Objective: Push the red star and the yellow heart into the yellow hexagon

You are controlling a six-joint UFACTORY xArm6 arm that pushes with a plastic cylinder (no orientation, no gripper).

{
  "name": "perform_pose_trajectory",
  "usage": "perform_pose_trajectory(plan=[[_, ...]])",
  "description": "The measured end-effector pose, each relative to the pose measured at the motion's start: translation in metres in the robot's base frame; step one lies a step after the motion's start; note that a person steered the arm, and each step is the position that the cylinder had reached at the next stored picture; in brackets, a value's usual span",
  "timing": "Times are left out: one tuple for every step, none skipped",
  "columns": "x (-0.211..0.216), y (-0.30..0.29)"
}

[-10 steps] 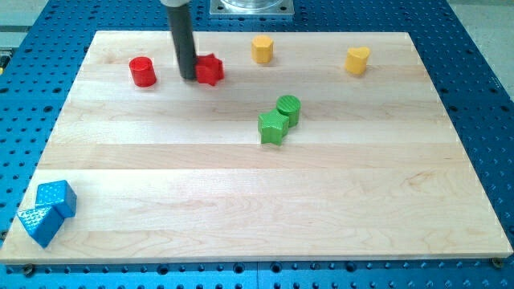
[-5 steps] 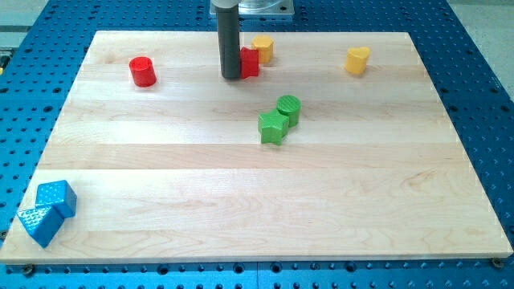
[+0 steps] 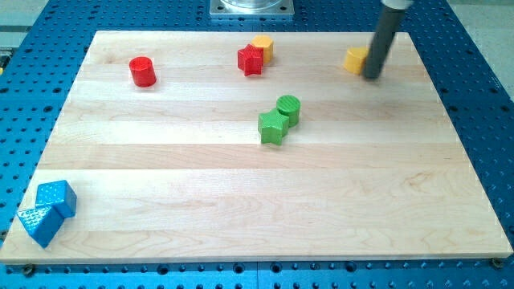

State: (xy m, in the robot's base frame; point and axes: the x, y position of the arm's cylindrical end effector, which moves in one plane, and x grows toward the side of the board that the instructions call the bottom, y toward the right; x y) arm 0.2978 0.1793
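You're looking at the wooden desk with my tip in motion right against the yellow heart, on the heart's right side in the view, up near the desk's top edge. There's no pincer on this arm, just the rod, so nothing spread or pinched to report. Left of the heart, well apart from it, the red star sits touching the yellow hexagon. Further left of the star is a red cylinder. Below the star you've got a green star touching a green cylinder.
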Motion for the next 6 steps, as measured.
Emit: perform_pose_trajectory(plan=[[-0.012,-0.001],[-0.031,0.033],[-0.045,-0.065],[-0.034,-0.153],[0.004,-0.107],[0.032,-0.160]])
